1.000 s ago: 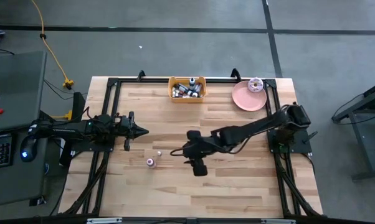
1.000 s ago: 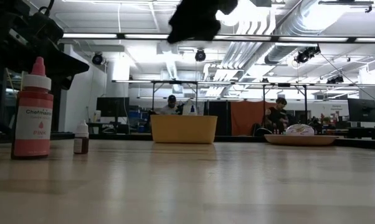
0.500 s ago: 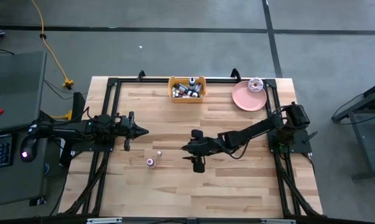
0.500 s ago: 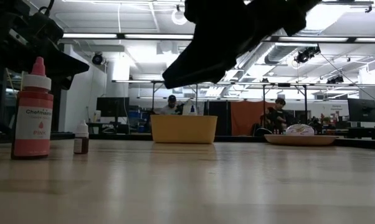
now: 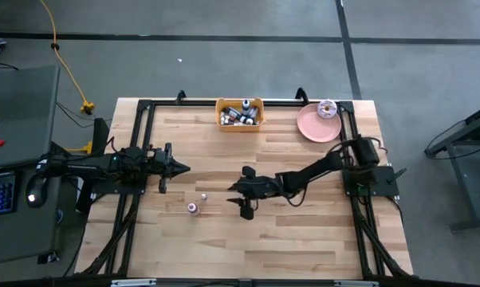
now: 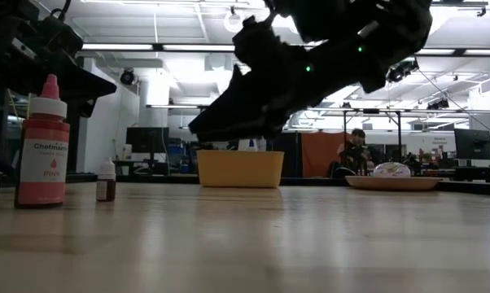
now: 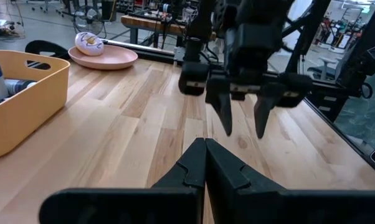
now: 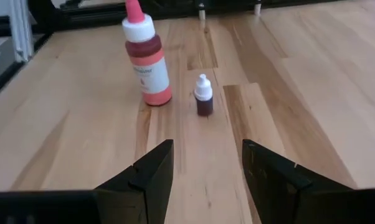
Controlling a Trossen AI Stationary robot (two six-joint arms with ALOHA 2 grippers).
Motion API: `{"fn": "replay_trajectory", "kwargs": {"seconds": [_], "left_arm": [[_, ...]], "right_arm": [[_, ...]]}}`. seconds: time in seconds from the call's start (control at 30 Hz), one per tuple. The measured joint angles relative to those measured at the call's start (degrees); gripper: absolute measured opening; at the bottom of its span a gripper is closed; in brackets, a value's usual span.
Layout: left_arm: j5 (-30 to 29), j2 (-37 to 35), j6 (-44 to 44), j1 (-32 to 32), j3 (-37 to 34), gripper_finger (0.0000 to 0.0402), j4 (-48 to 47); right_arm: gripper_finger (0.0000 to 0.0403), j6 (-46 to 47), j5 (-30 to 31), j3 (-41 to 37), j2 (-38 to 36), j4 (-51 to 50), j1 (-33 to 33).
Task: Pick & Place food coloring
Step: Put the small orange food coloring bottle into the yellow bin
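Right gripper point(image 8: 203, 171), fingers apart and empty, faces the small bottle point(image 8: 204, 95); it should straddle that, clearing the pink bottle point(image 8: 147, 55) beside it.

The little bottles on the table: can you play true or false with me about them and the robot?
1. Two bottles stand on the table outside the yellow bin: a pink bottle and a tiny dark bottle. True.
2. The right end effector is squeezing the tiny dark bottle. False: it is open, short of both bottles.
3. The pink bottle is lying on its side. False: it stands upright.
4. The pink plate holds a donut. True.
5. The left end effector is shut and holds nothing. True.
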Motion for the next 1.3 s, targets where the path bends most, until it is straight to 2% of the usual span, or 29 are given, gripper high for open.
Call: {"fn": "replay_trajectory", "kwargs": {"seconds": [0.17, 0.6, 0.8, 1.3], "left_arm": [[0.03, 0.00, 0.00, 0.02, 0.02, 0.0001, 0.00], [0.10, 0.01, -0.02, 0.02, 0.01, 0.0001, 0.00], [0.12, 0.02, 0.00, 0.00, 0.02, 0.0001, 0.00], [0.14, 0.02, -0.02, 0.02, 0.01, 0.0001, 0.00]], "right_arm": [[0.0179, -0.01, -1.19, 3.20, 3.97, 0.86, -0.07], [0.0179, -0.22, -2.73, 17.39, 15.20, -0.52, -1.44], [0.0179, -0.26, -2.24, 21.47, 16.54, -4.05, -2.41], [0.0179, -1.85, -2.65, 25.06, 17.78, -9.52, -3.37]]}}
